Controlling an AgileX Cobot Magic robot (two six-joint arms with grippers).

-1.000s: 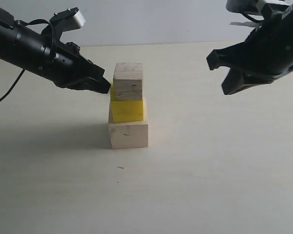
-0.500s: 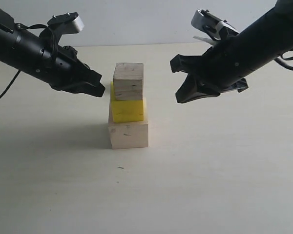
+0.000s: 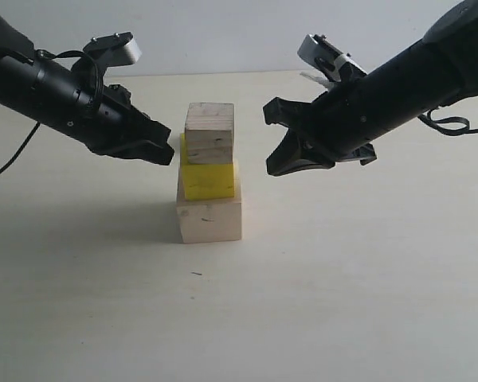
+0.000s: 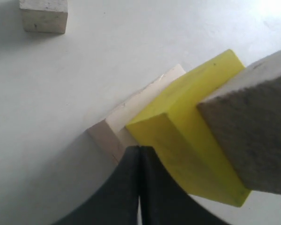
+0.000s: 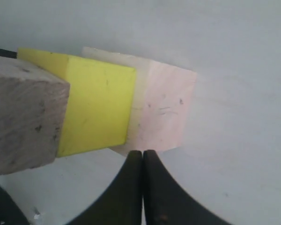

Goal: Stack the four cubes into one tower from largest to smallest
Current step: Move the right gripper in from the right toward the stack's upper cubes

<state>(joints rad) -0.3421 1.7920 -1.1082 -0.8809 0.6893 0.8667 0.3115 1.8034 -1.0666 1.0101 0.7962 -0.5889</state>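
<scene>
A tower of three of the four cubes stands mid-table: a big pale wood base (image 3: 209, 220), a yellow cube (image 3: 209, 180) and a grained wood cube (image 3: 209, 133) on top. The small pale cube (image 4: 43, 16) lies apart on the table, seen only in the left wrist view. My left gripper (image 3: 170, 154) is shut and empty, its tip just left of the yellow cube (image 4: 196, 136). To the right of the tower my right gripper (image 3: 272, 167) hangs shut and empty, a short gap away; its tip (image 5: 143, 152) points at the yellow cube.
The pale tabletop (image 3: 342, 302) spreads bare in front of and to the right of the tower. A black cable (image 3: 8, 163) trails from the left arm at the left edge.
The right arm has swung in from the far right and now sits close to the tower's right side. The left gripper has dropped slightly beside the yellow cube. The tower has not moved.
</scene>
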